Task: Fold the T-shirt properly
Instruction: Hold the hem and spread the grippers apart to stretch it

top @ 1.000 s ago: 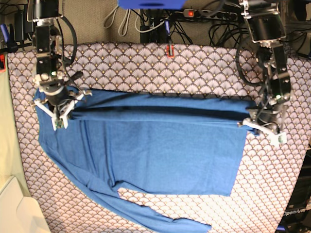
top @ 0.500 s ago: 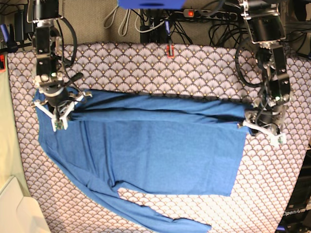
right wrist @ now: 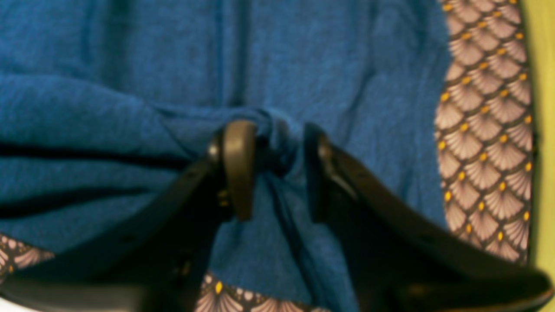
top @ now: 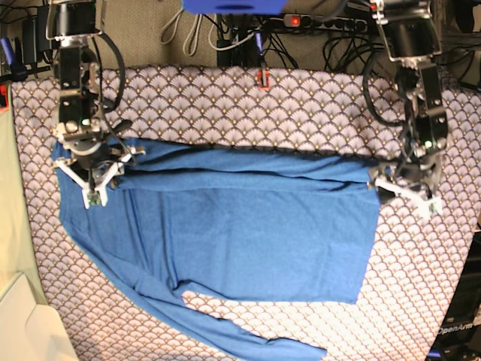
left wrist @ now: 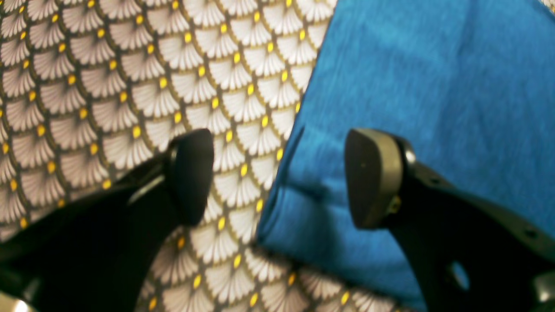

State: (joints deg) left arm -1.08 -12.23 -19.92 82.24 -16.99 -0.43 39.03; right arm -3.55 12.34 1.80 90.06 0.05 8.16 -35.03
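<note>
The blue T-shirt (top: 248,241) lies spread on the scallop-patterned table cover (top: 301,105), its far edge folded over toward the front. One long sleeve (top: 255,342) trails to the front edge. My right gripper (top: 94,180) is at the shirt's left end. In the right wrist view this gripper (right wrist: 277,169) is opening around a bunch of the shirt's fabric (right wrist: 130,65). My left gripper (top: 402,188) is at the shirt's right edge. In the left wrist view it (left wrist: 282,177) is open and straddles the shirt's edge (left wrist: 412,65), holding nothing.
Cables and a power strip (top: 316,21) run behind the table. A small red object (top: 261,79) sits at the far edge. A cream box (top: 22,323) stands at the front left corner. A yellow-green surface (right wrist: 540,130) borders the cover.
The raised fold along the shirt's far edge has come down and lies flatter. The left gripper has let go of the right edge and drawn back a little.
</note>
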